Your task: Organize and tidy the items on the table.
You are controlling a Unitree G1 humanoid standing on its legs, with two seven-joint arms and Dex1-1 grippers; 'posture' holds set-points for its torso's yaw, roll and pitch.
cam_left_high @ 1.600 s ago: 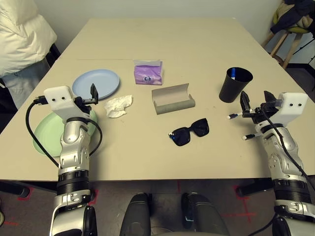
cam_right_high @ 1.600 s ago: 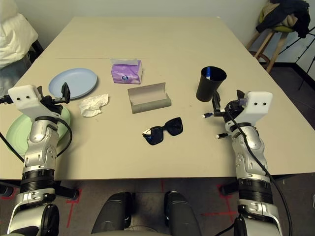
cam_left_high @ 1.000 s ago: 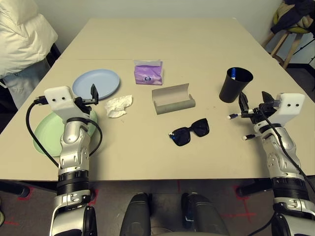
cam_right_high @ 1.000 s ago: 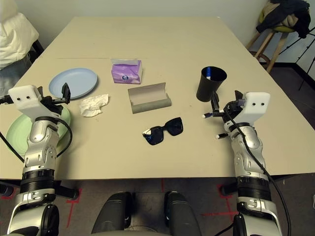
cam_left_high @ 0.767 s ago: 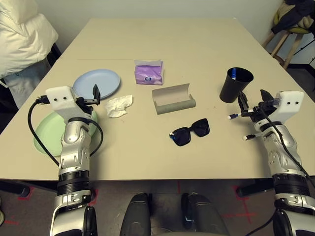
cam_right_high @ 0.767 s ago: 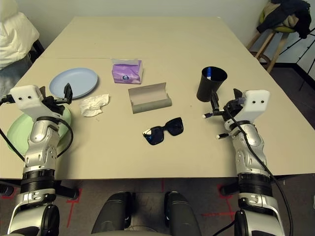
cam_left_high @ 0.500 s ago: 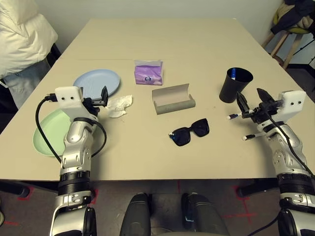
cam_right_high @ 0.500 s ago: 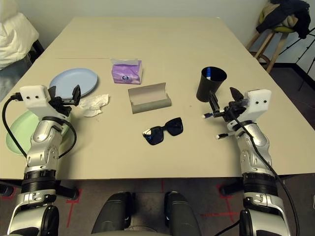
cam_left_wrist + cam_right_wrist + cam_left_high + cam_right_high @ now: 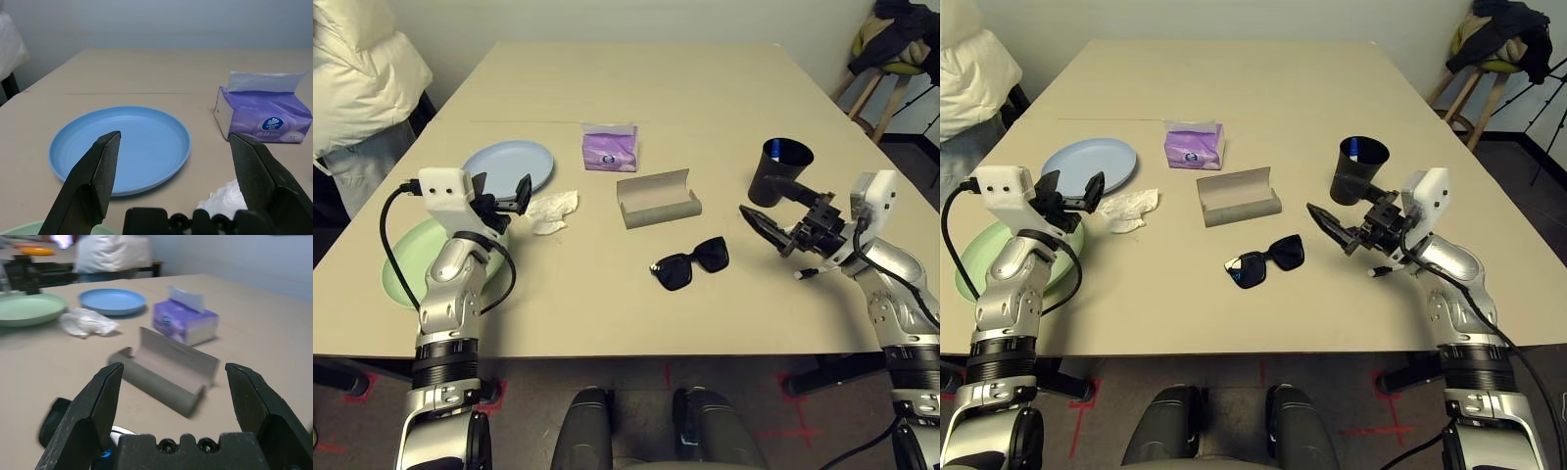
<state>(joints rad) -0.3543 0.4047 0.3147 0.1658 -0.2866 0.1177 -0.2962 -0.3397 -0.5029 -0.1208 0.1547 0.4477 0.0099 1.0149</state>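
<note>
- The black sunglasses (image 9: 690,263) lie flat near the middle of the desk (image 9: 636,98), lenses toward the robot, with their long axis running slantwise — the right end sits a little farther from the robot than the left.
- Just beyond them the grey glasses case (image 9: 658,199) stands open and empty, its long axis roughly along the same slant; glasses and case are near each other but apart.
- The right pincer (image 9: 766,223) hovers above the desk with its fingers spread wide and nothing between them, aimed leftward across the desk at the sunglasses and the case. The sunglasses lie to its left and lower, so this arm is the nearer one for them, in my judgement.
- The black cup (image 9: 777,170) stands upright just behind the right pincer, something blue inside it; a reach toward the glasses leads away from it.
- The left pincer (image 9: 501,191) is also spread and empty, held above the far edge of the mint green plate (image 9: 406,266), pointing toward the pale blue plate (image 9: 120,147) and the crumpled white tissue (image 9: 551,210) just beside it.
- The purple tissue pack (image 9: 610,147) stands farther back, well apart from both pincers.
- Likely next step — the right arm lowering onto the sunglasses, gripping across their narrow width.
</note>
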